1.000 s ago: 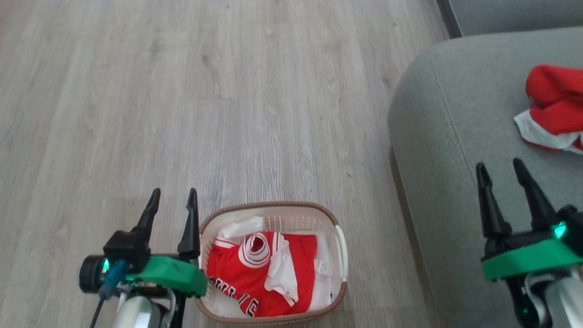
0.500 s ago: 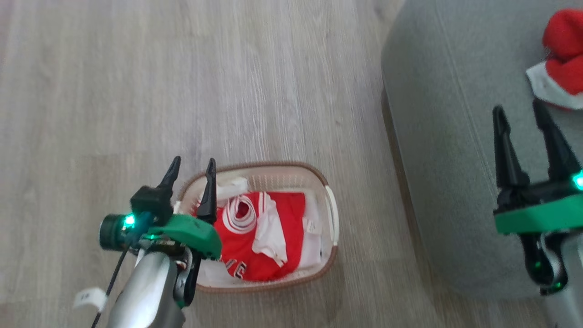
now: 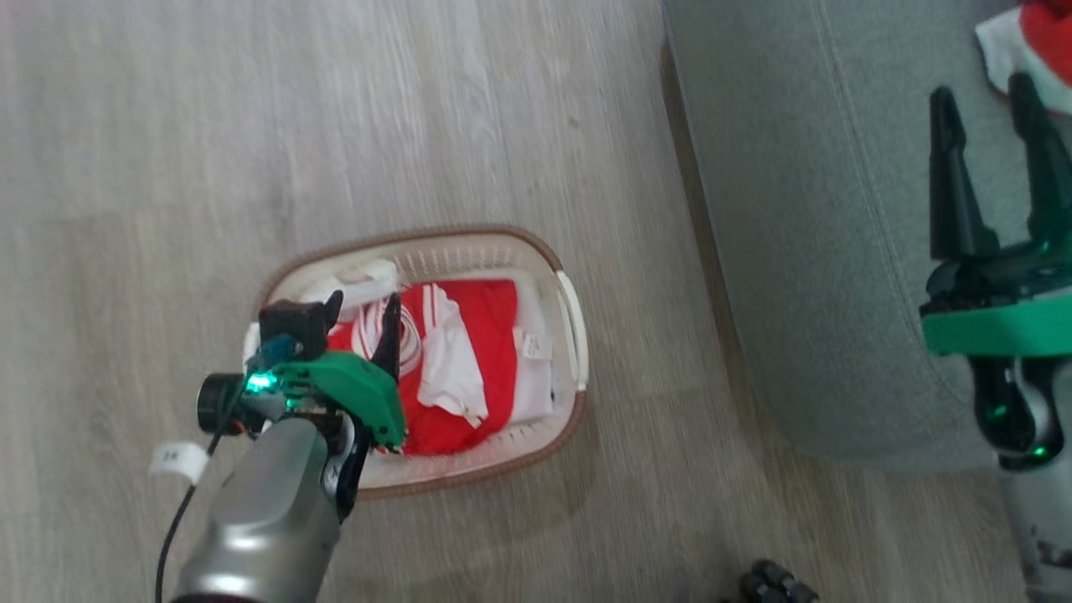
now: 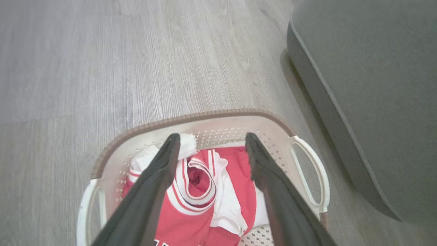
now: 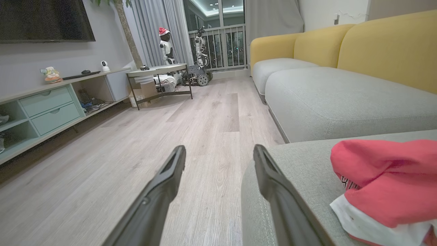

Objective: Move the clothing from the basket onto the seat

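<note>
Hovering over the basket (image 3: 419,234) on the floor (image 3: 126,126), the left gripper (image 3: 363,300) spreads its jaws wide and empty above the red jersey (image 3: 494,311) inside. The other red garment (image 5: 382,171) lies on the seat (image 3: 796,209) to the right, by the wide-open, empty right gripper (image 3: 981,86). Next, I'd say: dip, pinch that striped collar (image 4: 205,195), lift clear.

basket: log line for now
left gripper open over basket | right gripper open over seat | jersey in basket | garment on seat

Pale wood-plank floor (image 5: 211,112) runs to a low sideboard (image 5: 34,89) with pale green drawers (image 5: 46,101), under a dark television (image 5: 44,20). A table (image 5: 157,71) stands before grey curtains (image 5: 150,34); yellow sofa backrests (image 5: 385,48) face the sideboard.
</note>
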Robot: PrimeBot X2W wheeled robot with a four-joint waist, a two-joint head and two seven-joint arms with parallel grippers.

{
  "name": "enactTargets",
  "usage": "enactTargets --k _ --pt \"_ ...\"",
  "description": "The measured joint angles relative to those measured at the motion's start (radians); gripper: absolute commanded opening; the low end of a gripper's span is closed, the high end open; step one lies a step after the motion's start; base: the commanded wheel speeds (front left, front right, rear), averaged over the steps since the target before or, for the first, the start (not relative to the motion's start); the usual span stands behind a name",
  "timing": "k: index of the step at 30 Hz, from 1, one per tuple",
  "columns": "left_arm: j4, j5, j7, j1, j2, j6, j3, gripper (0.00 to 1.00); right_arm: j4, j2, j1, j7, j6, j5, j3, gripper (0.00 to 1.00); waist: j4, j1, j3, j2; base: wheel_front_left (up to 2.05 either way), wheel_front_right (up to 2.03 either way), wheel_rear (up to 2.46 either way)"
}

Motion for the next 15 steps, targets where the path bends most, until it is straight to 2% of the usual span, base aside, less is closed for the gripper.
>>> enactTargets --k 7,15 --pt "0.186 -0.063 0.0 -0.114 -0.002 -0.033 -0.036 1.0 -0.035 -0.009 -0.072 0.0 0.0 0.023 0.001 1.0 -0.038 0.0001 0.103 0.0 0.0 0.0 0.0" --pt "0.355 -0.125 0.067 -0.225 -0.002 -0.041 -0.067 1.0 -0.058 -0.013 -0.14 0.0 0.0 0.031 0.001 1.0 -0.096 0.0001 0.23 0.0 0.0 0.0 0.0"
